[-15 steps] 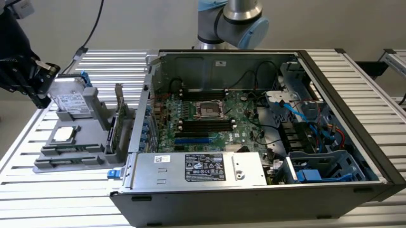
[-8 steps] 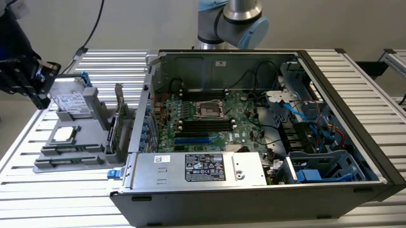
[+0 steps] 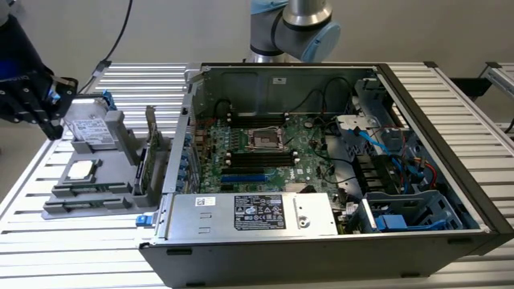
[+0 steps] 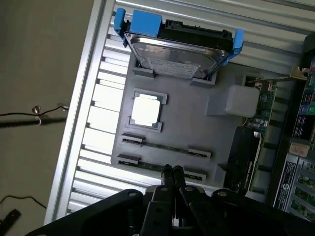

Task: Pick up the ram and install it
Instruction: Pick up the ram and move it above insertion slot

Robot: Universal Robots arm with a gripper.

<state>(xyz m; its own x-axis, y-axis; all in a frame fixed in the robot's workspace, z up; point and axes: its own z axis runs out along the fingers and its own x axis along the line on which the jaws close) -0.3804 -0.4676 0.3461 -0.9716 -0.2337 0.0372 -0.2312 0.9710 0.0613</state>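
The gripper (image 4: 173,170) is shown in the wrist view with its two fingers pressed together and nothing pinched between them. The ram (image 4: 147,165) is found just beyond the fingertips (image 4: 168,170), set on edge in the grey holder (image 4: 216,123), each end seated in a small clip. Its middle is partly covered by the fingertips. Contact cannot be confirmed, and the gripper is judged to be held clear of it.

A second stick (image 4: 165,147) is laid parallel to the ram, one row further out from the fingers. The processor chip (image 4: 145,110) is placed beyond that, and the hard drive (image 4: 179,51) is furthest from the fingers. The expansion card (image 4: 246,152) is stood off to one side of them. In the exterior view the open computer case (image 3: 449,180) is set right beside the holder, and its memory slots (image 3: 259,158) appear unfilled.

Several risks are judged from this:
- With the fingers pressed together the thin board cannot be straddled, so its upper edge or chips could be pressed on instead of gripped.
- Because the two sticks are set so close, the wrong one could be caught, or the neighbour nudged out of its clips.
- If the ram is gripped off-centre it could be tilted in the clips and jammed, or be slipped from the fingers over the case
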